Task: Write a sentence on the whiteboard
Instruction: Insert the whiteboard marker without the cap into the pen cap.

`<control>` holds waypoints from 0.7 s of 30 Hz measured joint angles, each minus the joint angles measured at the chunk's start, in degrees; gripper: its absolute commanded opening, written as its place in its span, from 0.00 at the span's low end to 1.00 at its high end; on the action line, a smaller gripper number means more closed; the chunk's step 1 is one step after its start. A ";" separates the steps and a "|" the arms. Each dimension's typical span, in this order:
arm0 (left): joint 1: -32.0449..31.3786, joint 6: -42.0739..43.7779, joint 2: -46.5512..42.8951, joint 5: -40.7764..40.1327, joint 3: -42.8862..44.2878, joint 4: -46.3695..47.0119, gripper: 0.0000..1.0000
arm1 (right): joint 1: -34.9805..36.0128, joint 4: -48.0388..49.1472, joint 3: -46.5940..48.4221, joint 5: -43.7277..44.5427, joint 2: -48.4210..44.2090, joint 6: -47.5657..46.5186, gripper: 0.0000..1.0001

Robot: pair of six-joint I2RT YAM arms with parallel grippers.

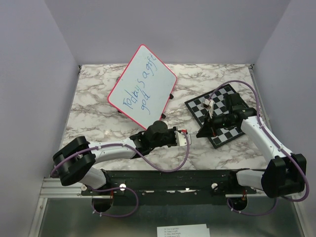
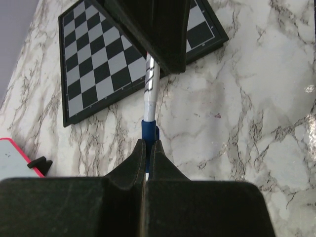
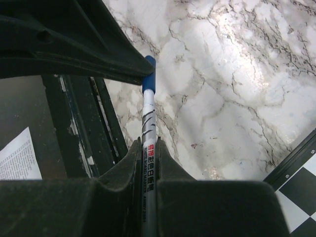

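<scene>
The whiteboard [image 1: 143, 86] with the blue sentence [image 1: 140, 92] is propped up at the far left of the table [image 1: 98, 113], well apart from both grippers. The left gripper [image 2: 148, 146] is pinching the blue end of the marker [image 3: 149, 116]. The right gripper [image 3: 148, 146] is pinching its white barrel. Both arms are meeting near the chessboard [image 1: 220, 96].
</scene>
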 measured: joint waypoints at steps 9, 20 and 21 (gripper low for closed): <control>-0.70 -0.79 0.00 0.37 0.00 3.13 0.00 | 0.33 0.07 0.59 -0.33 0.04 -0.02 0.00; -0.96 1.90 1.01 4.26 9.09 -0.59 0.00 | 1.42 -0.37 0.74 -0.37 1.60 -0.55 0.01; -1.01 2.21 1.20 4.72 10.40 -0.94 0.00 | 1.46 -0.42 0.74 -0.46 1.70 -0.59 0.01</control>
